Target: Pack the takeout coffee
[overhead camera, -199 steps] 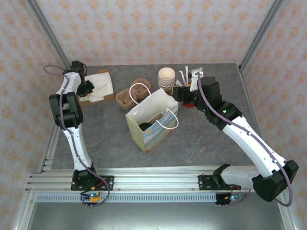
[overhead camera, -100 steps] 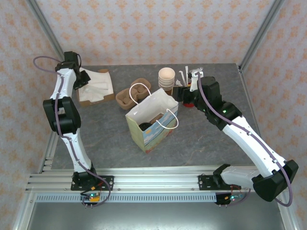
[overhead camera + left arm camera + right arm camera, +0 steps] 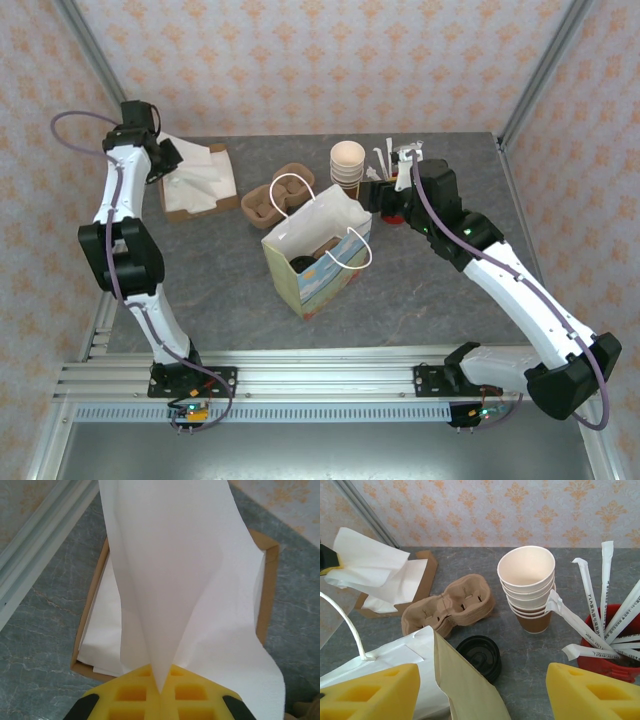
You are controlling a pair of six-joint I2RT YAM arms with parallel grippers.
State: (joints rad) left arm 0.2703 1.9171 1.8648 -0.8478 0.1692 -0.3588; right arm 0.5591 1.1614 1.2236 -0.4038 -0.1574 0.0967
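A white paper bag (image 3: 315,250) with loop handles stands open at mid-table. Down inside it a round black lid (image 3: 302,264) shows beside something brown; this looks like the takeout coffee, and the cup under the lid is hidden. My left gripper (image 3: 168,158) is raised at the far left, over the cardboard napkin box (image 3: 200,190). It is shut on a white napkin (image 3: 175,580), whose point is pinched between the yellow pads (image 3: 135,695). My right gripper (image 3: 481,687) hangs open just behind the bag's rim (image 3: 465,680), with nothing between its fingers.
A stack of lidless cups (image 3: 527,580) and a red cup of wrapped stirrers (image 3: 615,660) stand at the back right. Brown pulp carriers (image 3: 450,607) lie behind the bag. Loose black lids (image 3: 480,656) sit on the table beside it. Frame posts edge the table.
My left arm has swung up and back to the left, closing on a napkin and drawing it up out of the box. The right arm has not moved.
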